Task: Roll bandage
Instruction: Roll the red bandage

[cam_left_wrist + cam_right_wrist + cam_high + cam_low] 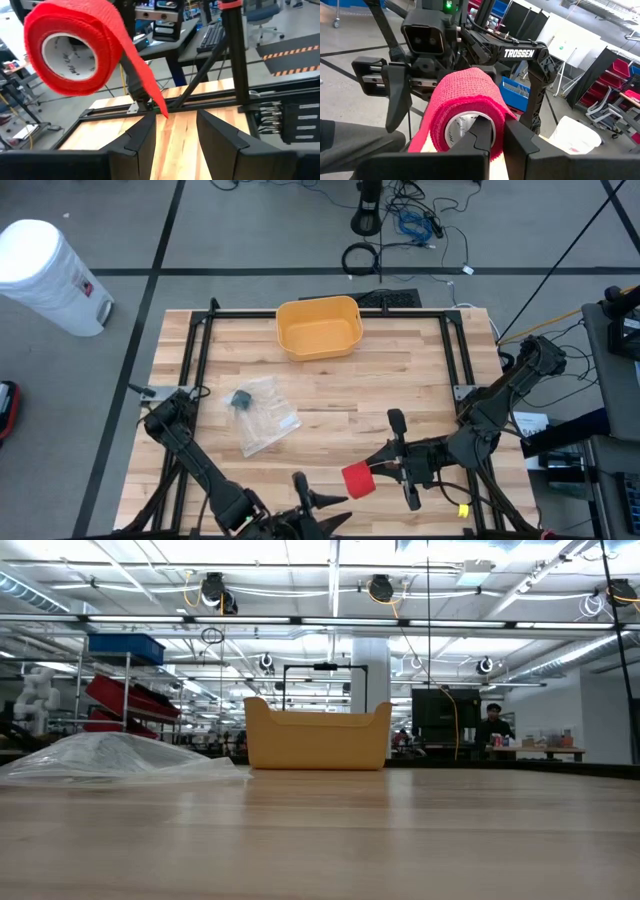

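Bandage roll (357, 479), red, held off the table, pinched through its wall by the right gripper (497, 131), jaws clenched on it. Loose tail (145, 82) hangs from the roll, unwound. Left gripper (318, 505) just beside the roll, facing it, fingers parted, holding nothing. Judgement: mostly rolled; tail left to wind on.

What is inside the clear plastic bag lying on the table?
Inside the clear plastic bag, the high view shows one small dark object at the end nearest the left arm. The crumpled film hides what it is, and whether anything else is in there.
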Controlling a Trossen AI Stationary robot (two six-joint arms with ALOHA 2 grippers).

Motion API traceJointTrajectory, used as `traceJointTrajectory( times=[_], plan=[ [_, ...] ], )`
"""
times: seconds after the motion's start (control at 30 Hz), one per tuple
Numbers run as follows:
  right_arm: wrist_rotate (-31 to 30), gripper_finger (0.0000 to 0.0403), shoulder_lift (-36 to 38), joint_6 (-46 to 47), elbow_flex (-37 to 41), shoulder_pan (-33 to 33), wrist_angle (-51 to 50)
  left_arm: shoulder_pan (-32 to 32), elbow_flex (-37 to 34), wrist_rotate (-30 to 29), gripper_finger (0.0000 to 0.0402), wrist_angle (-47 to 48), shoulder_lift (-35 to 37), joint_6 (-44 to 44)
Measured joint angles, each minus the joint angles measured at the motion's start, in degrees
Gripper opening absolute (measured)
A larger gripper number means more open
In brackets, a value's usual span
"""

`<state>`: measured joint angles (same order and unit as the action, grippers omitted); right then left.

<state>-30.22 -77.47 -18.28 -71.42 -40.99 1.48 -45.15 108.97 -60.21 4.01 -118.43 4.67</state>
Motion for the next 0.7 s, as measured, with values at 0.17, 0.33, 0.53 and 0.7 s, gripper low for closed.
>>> traceJointTrajectory(
  times=[0.17,0.33,0.53,0.7],
  plan=[
    [0.0,0.0019,0.0,0.0,0.0,0.0,0.02,0.81,0.0,-1.56,0.0148,-0.04,0.0,-1.41],
    [-0.02,0.0019,0.0,-0.01,0.0,0.0,0.0,2.57,0.0,-1.62,0.0148,-0.57,0.0,-1.45],
    [0.0,0.0019,0.0,-0.17,0.0,0.0,0.0,3.56,0.0,0.51,0.0148,-0.36,0.02,-0.99],
    [-0.02,0.0019,0.0,-0.22,0.0,0.0,0.0,3.48,0.0,1.31,0.0124,-0.31,0.02,1.86]
  ],
)
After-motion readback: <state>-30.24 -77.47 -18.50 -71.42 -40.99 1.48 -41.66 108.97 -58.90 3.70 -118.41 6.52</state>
